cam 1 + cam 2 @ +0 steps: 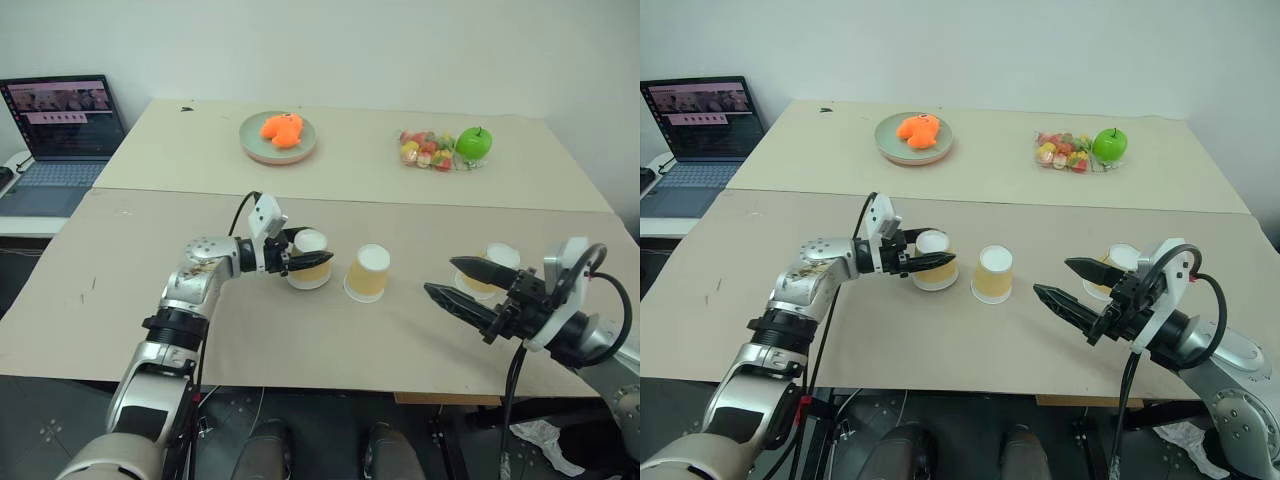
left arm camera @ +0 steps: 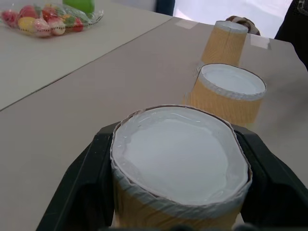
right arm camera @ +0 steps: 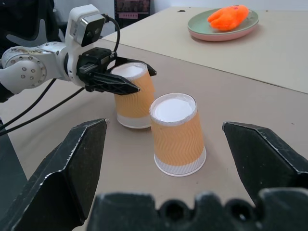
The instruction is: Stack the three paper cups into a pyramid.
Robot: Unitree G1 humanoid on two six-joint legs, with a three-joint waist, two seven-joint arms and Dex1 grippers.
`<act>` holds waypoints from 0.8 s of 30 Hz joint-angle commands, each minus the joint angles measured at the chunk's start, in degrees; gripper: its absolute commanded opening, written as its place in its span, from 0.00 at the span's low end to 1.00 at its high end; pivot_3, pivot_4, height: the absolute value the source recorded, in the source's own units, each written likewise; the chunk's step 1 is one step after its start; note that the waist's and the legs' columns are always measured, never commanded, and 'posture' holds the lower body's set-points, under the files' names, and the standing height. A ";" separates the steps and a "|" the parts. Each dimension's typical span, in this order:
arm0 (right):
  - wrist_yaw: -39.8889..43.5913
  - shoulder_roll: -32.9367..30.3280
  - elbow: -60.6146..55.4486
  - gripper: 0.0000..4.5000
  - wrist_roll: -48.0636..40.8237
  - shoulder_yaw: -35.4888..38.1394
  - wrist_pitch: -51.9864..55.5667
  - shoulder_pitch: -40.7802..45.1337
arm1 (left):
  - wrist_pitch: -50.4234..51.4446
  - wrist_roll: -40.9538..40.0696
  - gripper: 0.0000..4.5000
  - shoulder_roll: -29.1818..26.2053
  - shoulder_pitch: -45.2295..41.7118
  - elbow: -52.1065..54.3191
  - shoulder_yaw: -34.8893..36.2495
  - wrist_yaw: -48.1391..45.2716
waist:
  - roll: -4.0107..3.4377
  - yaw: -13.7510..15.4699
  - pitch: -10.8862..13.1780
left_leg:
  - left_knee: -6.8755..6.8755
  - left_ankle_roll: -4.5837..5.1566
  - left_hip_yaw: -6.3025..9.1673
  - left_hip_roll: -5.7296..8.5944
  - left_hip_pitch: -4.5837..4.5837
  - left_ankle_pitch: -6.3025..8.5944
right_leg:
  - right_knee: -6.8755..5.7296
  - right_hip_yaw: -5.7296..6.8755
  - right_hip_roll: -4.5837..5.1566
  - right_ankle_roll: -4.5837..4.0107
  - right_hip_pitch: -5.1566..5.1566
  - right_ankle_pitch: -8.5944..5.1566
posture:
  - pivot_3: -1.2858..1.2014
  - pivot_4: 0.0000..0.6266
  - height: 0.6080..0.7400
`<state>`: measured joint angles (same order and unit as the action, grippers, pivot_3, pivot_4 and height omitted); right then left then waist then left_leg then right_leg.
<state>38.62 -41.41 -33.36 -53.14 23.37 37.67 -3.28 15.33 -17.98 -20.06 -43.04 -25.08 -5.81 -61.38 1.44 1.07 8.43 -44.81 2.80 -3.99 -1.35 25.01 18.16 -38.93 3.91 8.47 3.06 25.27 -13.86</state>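
While all three cups sit upside down on the front table [image 1: 150, 330], none is stacked yet. L cup [image 1: 311, 259] and mid cup [image 1: 369, 273] stand just beside each other near the table's middle, w/ a slim gap between; R cup [image 1: 494, 268] is well apart, toward the R edge. Open tabletop lies in front of the cups up to the near edge, and a wide bare stretch on the L side. Behind, a seam splits this table from the rear table [image 1: 200, 150], which carries a green plate [image 1: 256, 146] w/ an orange toy [image 1: 282, 130], a bag of small toy fruit and a green apple [image 1: 474, 144] touching it. Laptop [image 1: 62, 140] sits off the far L; screen text too small to read. No brand or print legible on the cups, just a wavy emboss.

L gripper [image 1: 305, 258] is clamped on the L cup, fingers [image 2: 79, 192] pressing either side of its upper wall, cup resting on the table. R gripper [image 1: 462, 284] hangs w/ jaws spread wide, holding nothing, the R cup just behind its fingertips; contact can't be told.
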 commanded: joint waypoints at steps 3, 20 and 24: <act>-0.22 -0.95 -2.25 1.00 -1.33 2.44 -0.44 -0.27 | -3.04 1.00 0.59 2.06 -2.48 -2.44 0.31 0.39 | 0.00 -0.21 0.00 | 0.00 0.00 0.01 -0.01 -0.01 0.00 | -0.03 0.00 0.00 0.00 0.00 0.00 | 0.52 0.24 0.49; -0.39 -0.74 -1.89 1.00 -0.71 2.06 -0.96 -0.26 | -1.86 2.16 0.85 4.40 1.18 0.19 -1.57 0.01 | 0.00 -0.17 0.00 | 0.00 0.01 0.03 -0.01 -0.01 0.01 | -0.02 -0.01 0.02 0.00 -0.01 0.00 | 0.52 0.24 0.49; -0.18 -0.83 -1.73 1.00 -0.64 2.04 -0.93 -0.20 | -1.26 2.20 0.99 5.05 2.00 1.81 -1.51 0.92 | 0.00 -0.23 0.00 | -0.01 0.01 0.04 -0.01 0.00 0.01 | -0.02 0.00 0.02 0.00 0.00 0.00 | 0.52 0.24 0.49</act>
<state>38.28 -41.49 -33.96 -53.10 23.71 37.66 -4.15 14.08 -15.77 -14.96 -40.47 -26.46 -7.54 -60.86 1.44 0.84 8.44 -44.81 2.81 -3.95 -1.36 25.01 18.17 -38.95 3.91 8.49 3.06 25.28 -13.86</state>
